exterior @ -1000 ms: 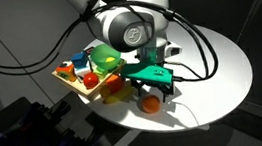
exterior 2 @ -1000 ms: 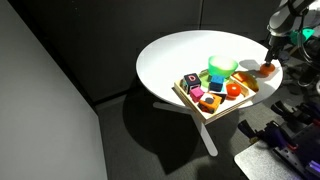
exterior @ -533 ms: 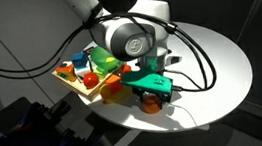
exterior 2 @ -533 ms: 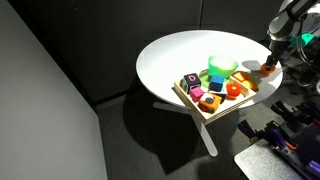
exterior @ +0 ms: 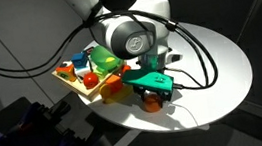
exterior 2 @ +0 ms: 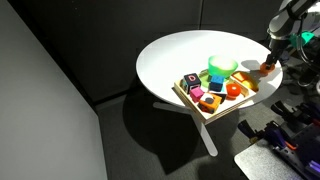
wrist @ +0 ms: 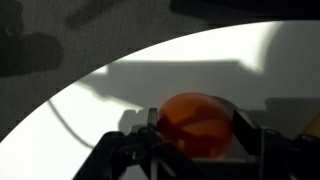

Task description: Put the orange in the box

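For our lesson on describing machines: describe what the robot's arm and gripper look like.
The arm is built of rounded white and grey segments with a dark round joint cap. Black cables loop alongside it. A teal-green bracket sits at the wrist above the dark gripper, whose fingers look black. No markings are readable.

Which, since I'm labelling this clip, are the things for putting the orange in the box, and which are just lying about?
Job in hand:
orange, between the fingers
gripper
wooden box

Lying about:
green bowl
red fruit in the box
coloured blocks in the box
white table
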Controlling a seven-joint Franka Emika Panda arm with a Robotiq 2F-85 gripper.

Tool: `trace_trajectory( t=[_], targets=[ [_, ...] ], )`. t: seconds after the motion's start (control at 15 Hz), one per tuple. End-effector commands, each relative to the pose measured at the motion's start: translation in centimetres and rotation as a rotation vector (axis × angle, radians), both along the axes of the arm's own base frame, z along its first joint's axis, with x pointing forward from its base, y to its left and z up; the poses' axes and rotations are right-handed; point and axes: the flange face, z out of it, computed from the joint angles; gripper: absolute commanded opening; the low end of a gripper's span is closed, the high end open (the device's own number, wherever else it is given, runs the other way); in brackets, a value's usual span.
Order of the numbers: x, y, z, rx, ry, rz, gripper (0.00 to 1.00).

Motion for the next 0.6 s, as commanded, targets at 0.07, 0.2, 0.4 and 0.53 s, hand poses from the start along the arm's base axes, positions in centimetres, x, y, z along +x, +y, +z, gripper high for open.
trace_trajectory(
  t=[0.07, 0.2, 0.4, 0.53],
  targets=[
    [0.3, 1.0, 3.6, -0.010, 0.008, 0.009, 0.50],
    [0.6, 1.7, 5.1, -0.011, 0.025, 0.007, 0.50],
    [1.0, 3.2, 7.5, -0.004, 0.029, 0.018, 0.50],
    [1.1, 4.2, 9.2, -0.002, 0.018, 0.034, 0.50]
  ],
)
